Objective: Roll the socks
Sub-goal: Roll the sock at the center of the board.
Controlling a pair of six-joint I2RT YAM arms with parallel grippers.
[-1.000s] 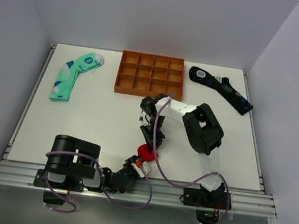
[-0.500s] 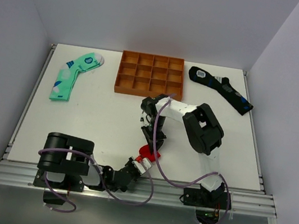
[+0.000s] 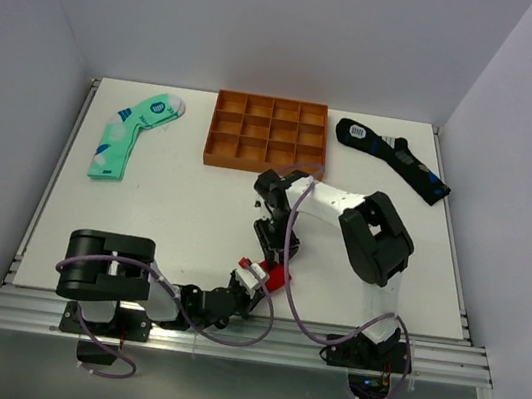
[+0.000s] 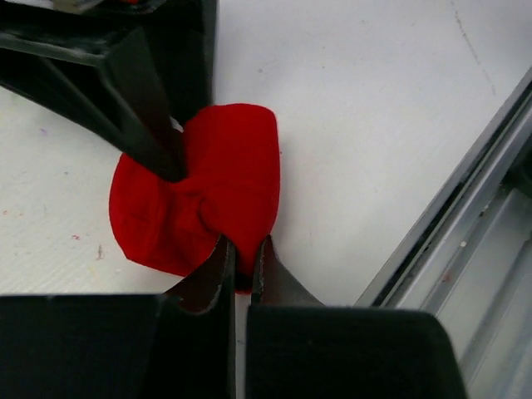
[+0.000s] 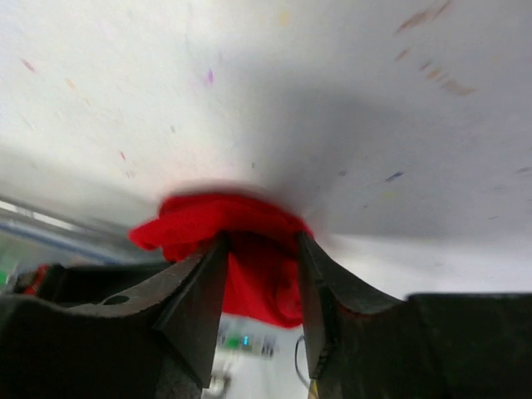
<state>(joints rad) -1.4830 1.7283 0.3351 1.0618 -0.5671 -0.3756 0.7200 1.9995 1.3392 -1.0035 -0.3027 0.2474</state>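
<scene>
A bunched red sock (image 3: pixel 274 280) lies near the table's front edge. My left gripper (image 3: pixel 253 281) reaches it from the near left, and its jaws are pinched shut on the sock's near edge (image 4: pixel 241 262). The sock (image 4: pixel 208 191) is a rounded wad in the left wrist view. My right gripper (image 3: pixel 272 259) comes down on it from the far side. In the right wrist view its fingers (image 5: pixel 199 291) are open around the red sock (image 5: pixel 262 274), with cloth filling the gap. One right finger (image 4: pixel 150 116) presses into the sock's left part in the left wrist view.
An orange compartment tray (image 3: pixel 268 134) stands at the back middle. A green patterned sock (image 3: pixel 130 132) lies at the back left and a black sock (image 3: pixel 394 157) at the back right. A metal rail (image 4: pixel 465 249) runs along the table's front edge, just in front of the sock.
My left arm has swung and its gripper has shifted right with the sock. The right arm's elbow has moved right. The red sock has shifted slightly right.
</scene>
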